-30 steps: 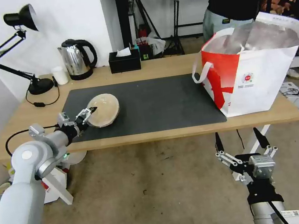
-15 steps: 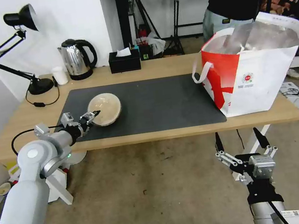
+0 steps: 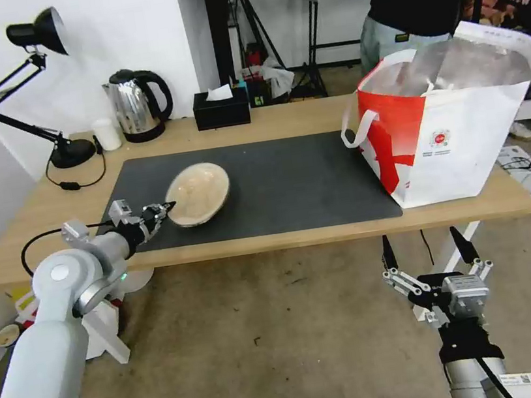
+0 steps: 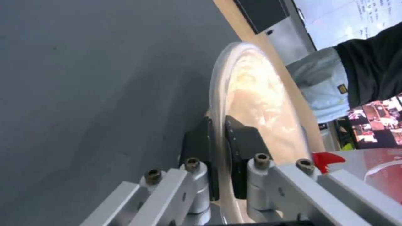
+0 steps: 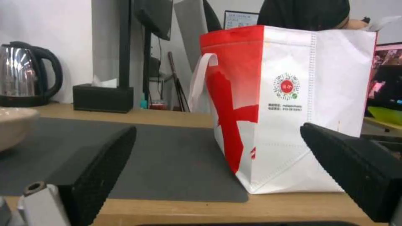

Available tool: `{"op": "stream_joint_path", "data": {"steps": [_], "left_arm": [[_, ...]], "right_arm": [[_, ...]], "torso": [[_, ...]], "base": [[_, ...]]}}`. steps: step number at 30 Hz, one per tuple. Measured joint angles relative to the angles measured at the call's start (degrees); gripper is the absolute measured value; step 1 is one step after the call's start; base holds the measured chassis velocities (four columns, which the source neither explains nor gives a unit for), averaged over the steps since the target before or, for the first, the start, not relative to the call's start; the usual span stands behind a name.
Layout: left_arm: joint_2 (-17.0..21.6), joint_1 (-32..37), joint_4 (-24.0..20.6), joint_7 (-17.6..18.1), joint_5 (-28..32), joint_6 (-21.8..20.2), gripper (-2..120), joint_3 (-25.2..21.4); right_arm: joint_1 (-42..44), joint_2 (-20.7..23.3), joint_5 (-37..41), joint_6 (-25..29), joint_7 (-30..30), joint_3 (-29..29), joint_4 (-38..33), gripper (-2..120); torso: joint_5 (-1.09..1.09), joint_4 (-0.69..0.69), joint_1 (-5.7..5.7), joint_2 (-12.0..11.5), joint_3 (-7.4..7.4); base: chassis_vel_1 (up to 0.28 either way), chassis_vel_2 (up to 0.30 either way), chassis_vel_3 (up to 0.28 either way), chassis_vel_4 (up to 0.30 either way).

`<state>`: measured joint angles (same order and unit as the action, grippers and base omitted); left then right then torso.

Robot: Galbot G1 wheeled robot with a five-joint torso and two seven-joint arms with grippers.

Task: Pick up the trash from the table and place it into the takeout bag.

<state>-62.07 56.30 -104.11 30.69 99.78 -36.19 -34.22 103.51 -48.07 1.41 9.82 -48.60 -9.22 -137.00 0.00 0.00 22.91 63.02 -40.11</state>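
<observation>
A shallow beige round bowl [image 3: 198, 193] rests tilted on the dark mat [image 3: 289, 182] on the table [image 3: 37, 211]. My left gripper [image 3: 163, 210] is shut on the bowl's near rim; in the left wrist view the black pads [image 4: 241, 141] clamp the thin rim of the bowl [image 4: 255, 94]. The takeout bag [image 3: 460, 132], white with red panels and foil lining, stands open on the table's right end, also seen as the bag [image 5: 293, 103] in the right wrist view. My right gripper [image 3: 427, 249] hangs open below the table's front edge, its fingers [image 5: 100, 169] wide apart.
Along the table's back edge stand a black desk lamp [image 3: 45, 85], a small white cup [image 3: 107, 134], a steel kettle [image 3: 137, 105] and a black tissue box [image 3: 221, 108]. A person stands behind the bag.
My left gripper has closed on the bowl's rim. The right arm has not moved.
</observation>
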Motion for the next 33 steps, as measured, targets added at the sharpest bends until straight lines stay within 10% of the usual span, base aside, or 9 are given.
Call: {"op": "stream_joint_path", "data": {"steps": [21,33], "left_arm": [[0.1,1.73,-2.71,-3.28,-0.46,0.15,0,-1.52],[7.41,-2.44,-4.25,-11.04,0.54,2.27,0,-0.78]], "right_arm": [[0.0,0.0,0.0,0.0,0.0,0.0,0.0,100],[0.0,0.0,0.0,0.0,0.0,0.0,0.0,100]], "torso": [[0.0,0.0,0.0,0.0,0.0],[-0.01,0.0,0.01,0.0,0.0]], "base": [[0.0,0.0,0.0,0.0],[0.0,0.0,0.0,0.0]]}}
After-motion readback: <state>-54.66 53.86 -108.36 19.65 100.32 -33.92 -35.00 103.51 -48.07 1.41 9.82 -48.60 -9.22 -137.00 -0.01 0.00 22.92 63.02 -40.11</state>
